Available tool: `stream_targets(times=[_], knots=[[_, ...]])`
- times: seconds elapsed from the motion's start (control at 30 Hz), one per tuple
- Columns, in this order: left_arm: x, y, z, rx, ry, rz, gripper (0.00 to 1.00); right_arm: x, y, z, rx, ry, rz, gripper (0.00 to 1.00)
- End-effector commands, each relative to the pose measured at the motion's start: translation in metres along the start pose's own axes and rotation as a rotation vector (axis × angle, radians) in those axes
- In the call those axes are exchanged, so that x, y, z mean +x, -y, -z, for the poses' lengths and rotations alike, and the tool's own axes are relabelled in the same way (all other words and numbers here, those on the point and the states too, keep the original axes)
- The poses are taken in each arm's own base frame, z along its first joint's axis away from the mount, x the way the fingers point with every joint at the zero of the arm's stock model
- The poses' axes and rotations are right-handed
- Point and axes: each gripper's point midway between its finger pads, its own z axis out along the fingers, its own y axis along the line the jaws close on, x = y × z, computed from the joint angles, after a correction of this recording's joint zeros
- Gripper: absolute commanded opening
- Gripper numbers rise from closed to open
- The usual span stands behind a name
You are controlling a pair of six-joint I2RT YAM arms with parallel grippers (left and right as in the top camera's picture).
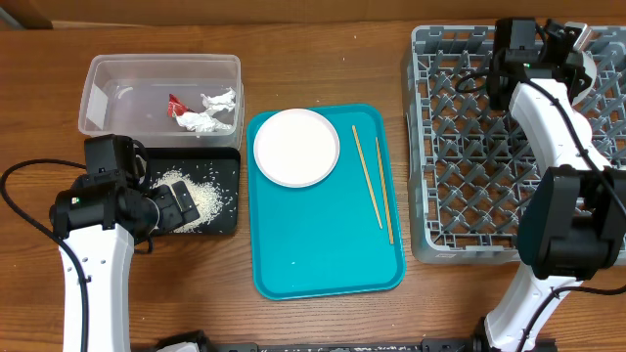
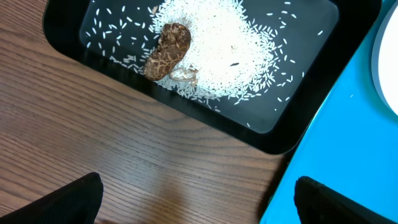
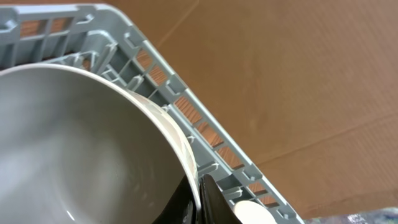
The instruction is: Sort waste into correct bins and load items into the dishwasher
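The teal tray (image 1: 323, 235) at centre carries a plain white plate (image 1: 296, 147) and pale wooden chopsticks (image 1: 369, 179); the rack (image 1: 460, 147) at right is a grey lattice, its bowl (image 3: 74, 143) glossy white. At left, a clear tub (image 1: 127, 96) holds a red wrapper (image 1: 175, 105) and white tissue (image 1: 209, 119), and the black tray (image 1: 223, 164) shows white rice (image 2: 224, 43) and a mottled brown scrap (image 2: 166, 51).

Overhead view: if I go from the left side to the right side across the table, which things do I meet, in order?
clear tub → white plate → chopsticks → grey dish rack
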Motion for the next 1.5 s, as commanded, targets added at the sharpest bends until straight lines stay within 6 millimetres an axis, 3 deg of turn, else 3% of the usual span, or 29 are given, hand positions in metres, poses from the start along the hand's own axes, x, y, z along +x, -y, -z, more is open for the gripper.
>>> stream_targets(times=[0.0, 0.33, 0.63, 0.97, 1.23, 1.47], knots=[[-0.001, -0.001, 0.001, -0.004, 0.003, -0.005, 1.0, 0.0, -0.001, 0.001, -0.032, -0.002, 0.02, 0.04], [-0.002, -0.001, 0.001, -0.004, 0.003, -0.005, 1.0, 0.013, -0.001, -0.005, 0.008, -0.017, 0.062, 0.05], [-0.001, -0.001, 0.001, -0.004, 0.003, -0.005, 1.0, 0.019, -0.028, 0.022, -0.091, -0.003, 0.127, 0.06], [-0.002, -0.001, 0.001, -0.004, 0.003, -0.005, 1.0, 0.035, -0.036, 0.036, -0.126, -0.03, 0.178, 0.1], [-0.002, -0.001, 0.001, -0.004, 0.003, -0.005, 1.0, 0.071, -0.04, 0.041, -0.205, -0.164, 0.203, 0.1], [-0.001, -0.001, 0.001, -0.004, 0.003, -0.005, 1.0, 0.116, -0.058, 0.06, -0.397, -0.364, 0.279, 0.04]])
